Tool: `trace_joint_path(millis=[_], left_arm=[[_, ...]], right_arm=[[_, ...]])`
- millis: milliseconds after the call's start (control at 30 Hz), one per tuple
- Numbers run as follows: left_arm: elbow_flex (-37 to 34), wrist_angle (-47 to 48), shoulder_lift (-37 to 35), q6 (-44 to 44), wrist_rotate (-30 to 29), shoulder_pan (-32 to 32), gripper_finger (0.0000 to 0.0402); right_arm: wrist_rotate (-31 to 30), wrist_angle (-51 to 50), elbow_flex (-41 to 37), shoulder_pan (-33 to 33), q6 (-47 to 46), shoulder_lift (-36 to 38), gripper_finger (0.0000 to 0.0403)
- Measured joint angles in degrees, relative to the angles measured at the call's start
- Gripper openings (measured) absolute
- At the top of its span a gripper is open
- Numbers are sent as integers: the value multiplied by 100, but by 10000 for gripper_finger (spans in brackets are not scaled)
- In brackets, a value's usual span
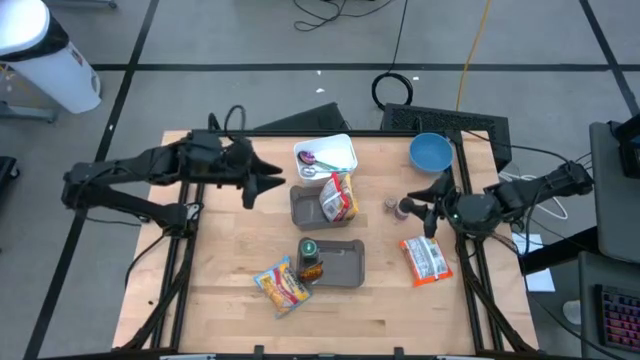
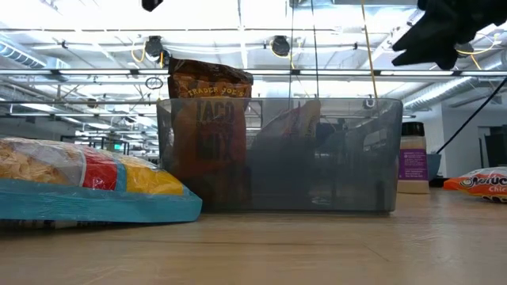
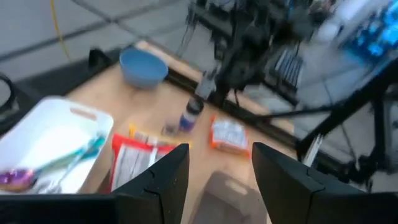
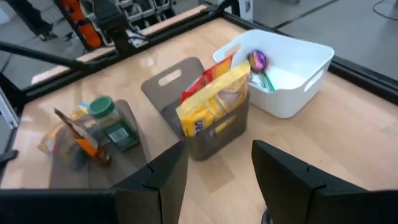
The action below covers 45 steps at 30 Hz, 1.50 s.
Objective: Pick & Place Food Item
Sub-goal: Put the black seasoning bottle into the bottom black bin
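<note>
One snack bag (image 2: 297, 150) dim behind bin wall (image 2: 356, 158)

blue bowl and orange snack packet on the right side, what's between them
In the high view, a small dark bottle and the right end effector lie between the round blue bowl and the flat orange snack packet.

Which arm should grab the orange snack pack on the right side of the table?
Right. The right gripper hangs just behind the orange snack pack, jaws open and empty. The left gripper is beyond the gray bin.
</note>
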<state>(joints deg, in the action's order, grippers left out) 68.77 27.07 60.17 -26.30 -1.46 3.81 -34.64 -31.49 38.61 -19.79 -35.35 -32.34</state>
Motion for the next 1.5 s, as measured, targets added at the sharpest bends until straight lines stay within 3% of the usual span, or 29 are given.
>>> trace_joint_path(millis=[267, 433, 733, 967, 1233, 1500], left_arm=[[-594, -1150, -259, -128, -16, -3, 182], [-601, -1252, -163, -128, -14, -4, 182], [-605, -1385, -80, -300, 7, -4, 182], [-605, -1386, -80, -597, 51, -4, 182], [-605, -1386, -80, -726, 51, -103, 182], [-605, -1386, -80, -702, -41, -88, 182]], right_arm=[[13, 730, -523, -19, 26, 0, 171], [14, 898, -640, 73, 33, -4, 176], [212, 900, -642, 461, 192, 13, 250], [619, 480, -642, 643, 637, 35, 302], [209, -784, -642, 643, 4, 9, 306], [193, -837, -660, 643, 78, -52, 306]])
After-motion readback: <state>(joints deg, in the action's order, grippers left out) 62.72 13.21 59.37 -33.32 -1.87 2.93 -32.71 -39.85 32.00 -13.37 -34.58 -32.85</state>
